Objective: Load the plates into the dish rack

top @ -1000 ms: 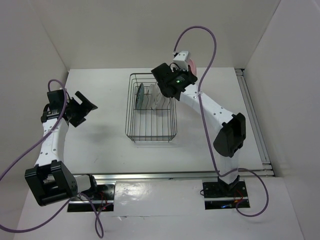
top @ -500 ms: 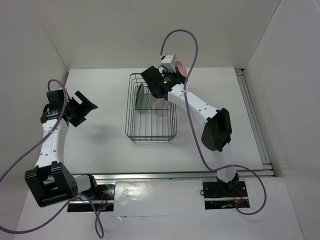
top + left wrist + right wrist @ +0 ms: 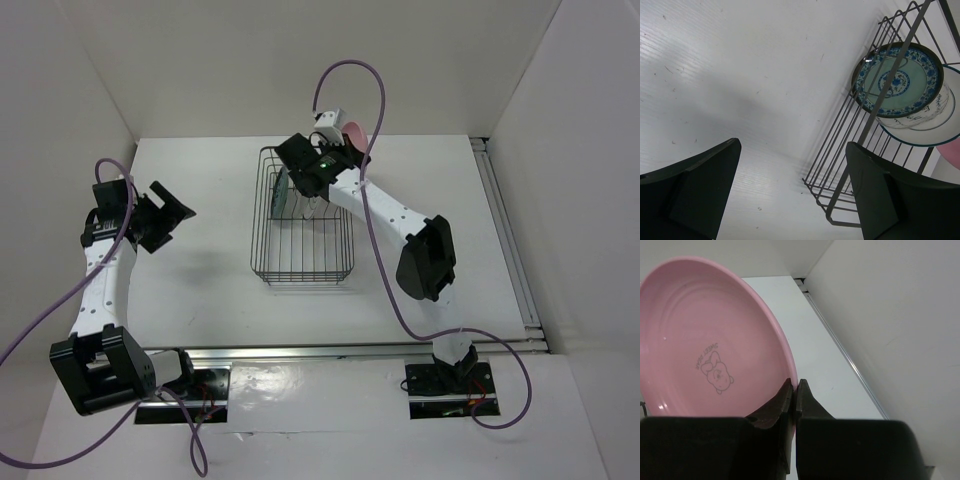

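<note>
Pinched narrow on the rim of the pink plate (image 3: 353, 133), my right gripper (image 3: 342, 141) hangs above the far end of the dish rack (image 3: 300, 281), which sits mid-tabletop (image 3: 190, 290) nearer the far edge. My left gripper (image 3: 170, 212) waits near the left edge, jaws wide and holding nothing. From the left wrist, the spread fingers (image 3: 695, 195) frame the rack's wires, where the teal patterned plate (image 3: 897, 80) stands on edge with the white dark-rimmed plate (image 3: 932, 117) overlapping just behind it. A pink sliver shows at the right border, and I cannot pick out the clear glass plate. From the right wrist, the fingertips bite only the plate's outer lip, with the table's far right corner beyond. My worry is that thin hold: I judge the plate could pivot or slip if its lower edge strikes a prong instead of dropping between two. Coming down too close could also knock the white plate against the teal one.
</note>
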Controlling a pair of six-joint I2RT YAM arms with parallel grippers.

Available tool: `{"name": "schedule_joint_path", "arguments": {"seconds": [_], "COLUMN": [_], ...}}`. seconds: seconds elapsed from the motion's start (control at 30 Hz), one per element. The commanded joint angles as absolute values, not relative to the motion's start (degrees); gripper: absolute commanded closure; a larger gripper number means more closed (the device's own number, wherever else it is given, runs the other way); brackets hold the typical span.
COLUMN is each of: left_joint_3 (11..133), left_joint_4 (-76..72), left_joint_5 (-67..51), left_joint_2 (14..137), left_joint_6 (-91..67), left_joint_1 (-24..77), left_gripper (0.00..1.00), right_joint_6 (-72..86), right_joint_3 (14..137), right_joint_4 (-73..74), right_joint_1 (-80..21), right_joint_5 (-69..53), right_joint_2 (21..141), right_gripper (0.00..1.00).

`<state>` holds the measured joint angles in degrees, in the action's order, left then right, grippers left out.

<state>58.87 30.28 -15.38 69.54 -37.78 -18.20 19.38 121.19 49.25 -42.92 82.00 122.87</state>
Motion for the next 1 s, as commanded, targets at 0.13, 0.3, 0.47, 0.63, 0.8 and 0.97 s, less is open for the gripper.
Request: {"name": "schedule_joint_path", "arguments": {"seconds": [0.13, 0.3, 0.47, 0.63, 0.8, 0.97], "left_joint_3": [59.33, 58.80, 58.80, 58.80, 58.80, 58.80], "left_joint_4": [28.48, 28.48, 28.48, 28.48, 28.48, 28.48], "left_joint_5": [-16.88, -16.88, -16.88, -17.40, -17.40, -17.40], "left_joint_2": [67.94, 67.94, 67.94, 67.94, 67.94, 67.94], "left_joint_6": [-37.97, -37.97, -37.97, -37.97, -37.97, -37.97], "left_joint_1": [-18.46, -18.46, -18.46, -18.46, -18.46, -18.46], "left_gripper": [0.00, 0.00, 0.00, 0.00, 0.00, 0.00], "right_joint_6": [19.51, 20.04, 20.04, 20.04, 20.57, 20.57], "right_joint_3": [122.52, 122.52, 121.99, 121.99, 121.38, 121.38], "right_joint_4": [47.46, 47.46, 47.46, 47.46, 47.46, 47.46], "right_joint_1": [-43.42, -42.90, -42.89, -42.36, -41.84, -41.84], "right_joint_5": [86.14, 85.52, 84.99, 84.38, 83.85, 82.79], "right_joint_2": [122.43, 123.49, 124.01, 124.54, 125.07, 125.59], "right_gripper": [1.00, 1.00, 1.00, 1.00, 1.00, 1.00]}}
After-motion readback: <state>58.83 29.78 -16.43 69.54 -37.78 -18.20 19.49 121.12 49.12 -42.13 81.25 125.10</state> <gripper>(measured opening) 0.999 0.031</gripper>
